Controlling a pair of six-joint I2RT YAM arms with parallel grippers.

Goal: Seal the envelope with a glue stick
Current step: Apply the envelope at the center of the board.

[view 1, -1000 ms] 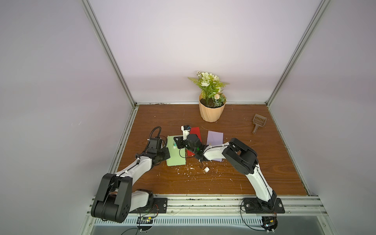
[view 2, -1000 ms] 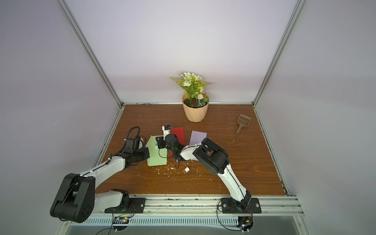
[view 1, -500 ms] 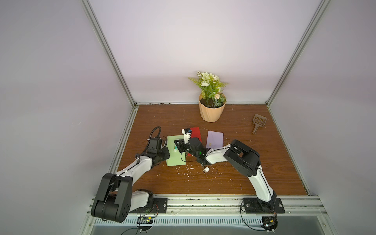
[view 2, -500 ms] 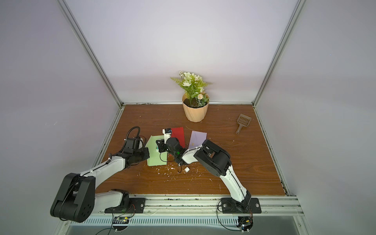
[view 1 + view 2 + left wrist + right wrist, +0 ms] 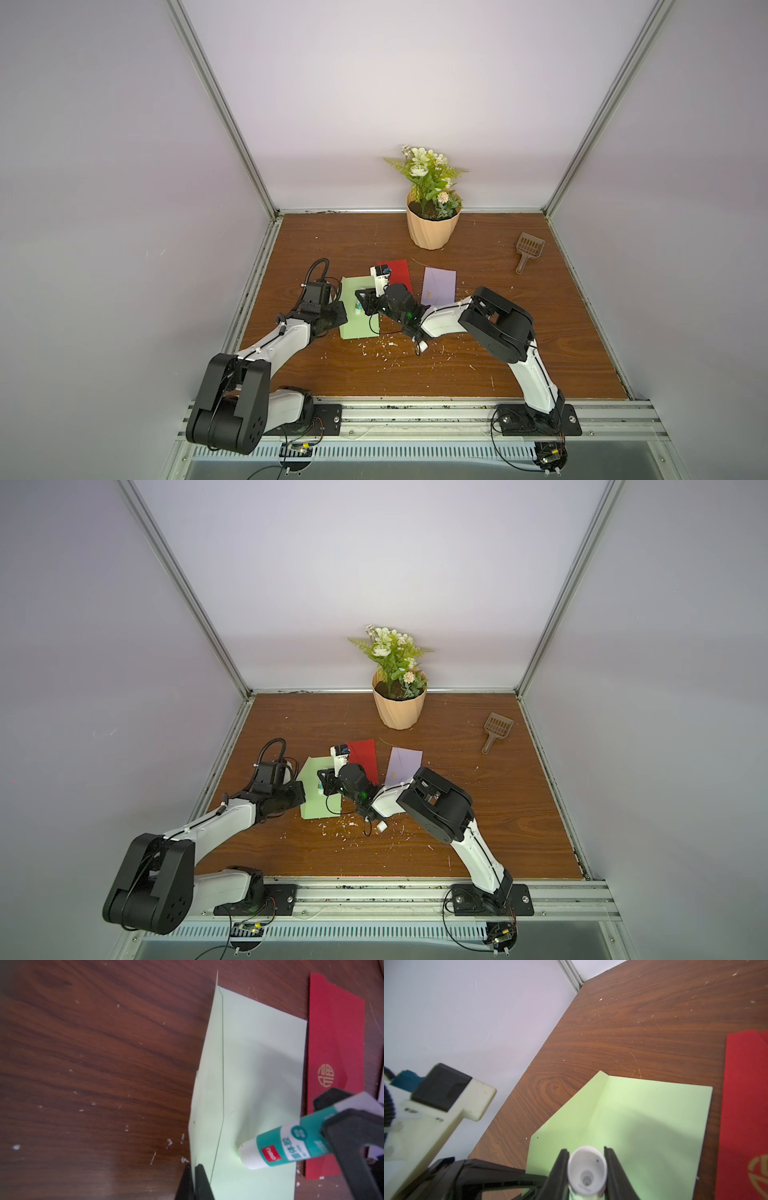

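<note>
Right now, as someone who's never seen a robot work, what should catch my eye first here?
Two arms meet over a green envelope left of middle on the table: the left gripper pinches its raised flap, while the right gripper holds a glue stick tip-down on the paper. A flower pot stands by the back wall.

Both top views look steeply down from high above the front edge of the table (image 5: 457, 365), seeing the green envelope (image 5: 353, 328) small and distant. Each wrist view hangs close over that envelope, looking obliquely across its surface; all four views share it.
</note>
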